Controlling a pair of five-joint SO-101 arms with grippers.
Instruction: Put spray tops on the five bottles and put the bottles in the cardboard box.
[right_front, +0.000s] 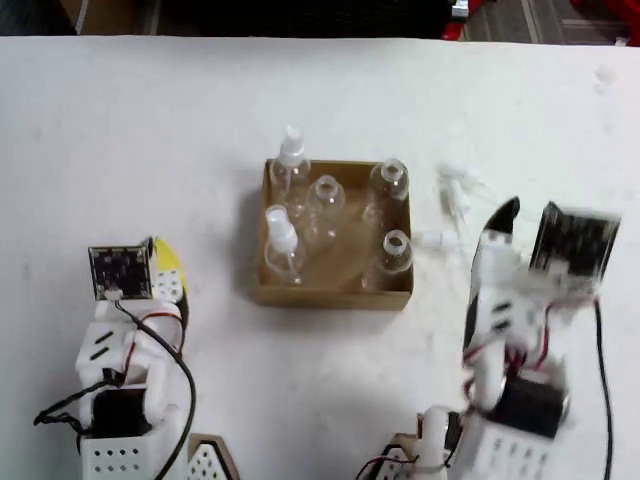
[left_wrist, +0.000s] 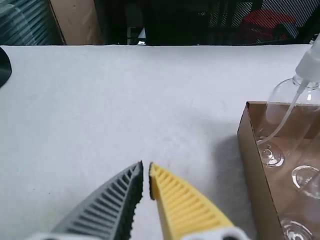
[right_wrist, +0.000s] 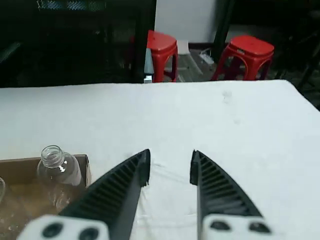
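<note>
The cardboard box (right_front: 335, 296) stands mid-table with five clear bottles upright in it. Two carry white spray tops (right_front: 291, 150) (right_front: 279, 228); three are uncapped: (right_front: 326, 192), (right_front: 389, 178), (right_front: 396, 246). Loose spray tops (right_front: 456, 186) (right_front: 437, 239) lie on the table just right of the box. My left gripper (left_wrist: 146, 172) is shut and empty over bare table left of the box (left_wrist: 255, 165); a capped bottle (left_wrist: 292, 100) stands at the box's near corner. My right gripper (right_wrist: 170, 162) is open and empty, right of the box, beside an uncapped bottle (right_wrist: 56, 167).
White table (right_front: 150, 130) with free room on all sides of the box. The left arm (right_front: 125, 340) sits at the front left, the right arm (right_front: 520, 330) at the front right. Red stools (right_wrist: 162, 47) stand beyond the far edge.
</note>
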